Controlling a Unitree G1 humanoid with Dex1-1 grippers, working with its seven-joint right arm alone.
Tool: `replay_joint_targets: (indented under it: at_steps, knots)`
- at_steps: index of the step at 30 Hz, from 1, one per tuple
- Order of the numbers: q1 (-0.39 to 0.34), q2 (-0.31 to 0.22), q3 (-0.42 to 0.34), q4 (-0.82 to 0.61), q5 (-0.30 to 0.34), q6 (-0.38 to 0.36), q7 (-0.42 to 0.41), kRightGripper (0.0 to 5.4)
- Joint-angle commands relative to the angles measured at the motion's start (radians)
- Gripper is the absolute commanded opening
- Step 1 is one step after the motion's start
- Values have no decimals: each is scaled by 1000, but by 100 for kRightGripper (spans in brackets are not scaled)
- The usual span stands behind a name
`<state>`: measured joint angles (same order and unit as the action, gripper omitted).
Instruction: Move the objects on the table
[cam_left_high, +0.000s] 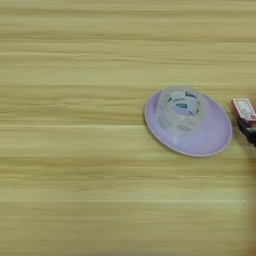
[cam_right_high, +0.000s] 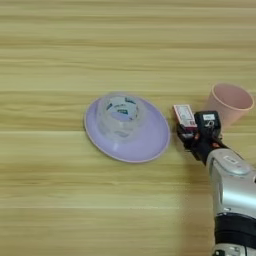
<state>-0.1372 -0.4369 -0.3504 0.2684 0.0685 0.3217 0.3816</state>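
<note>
Nearest, lower right, the end effector (cam_right_high: 189, 134) seems to be releasing the red-and-white box (cam_right_high: 184, 115); lift straight, clearing the plate (cam_right_high: 150, 145).

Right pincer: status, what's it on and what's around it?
Right pincer at the red-and-white box, grip state unclear. Tape roll sits on lavender plate, left of the box. Pink cup close on the right.

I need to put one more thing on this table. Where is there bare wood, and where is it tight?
Bare wood lies left of the plate, and along the far and near edges of the table. It is tight on the right, where the tape roll sits on the plate, with the red-and-white box, gripper and pink cup close together.
</note>
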Motion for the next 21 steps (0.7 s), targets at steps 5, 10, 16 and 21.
replay_joint_targets:
  at_steps: [5, 10, 16, 21]
  knots:
    - [-53, -53, -3, -31, 11, -38, -11, 307]
    - [-47, -54, 2, -54, 11, -38, -9, 364]
    - [-58, -54, 8, -91, 4, -40, -17, 442]
    - [-61, -44, 9, -126, 18, -40, -13, 518]
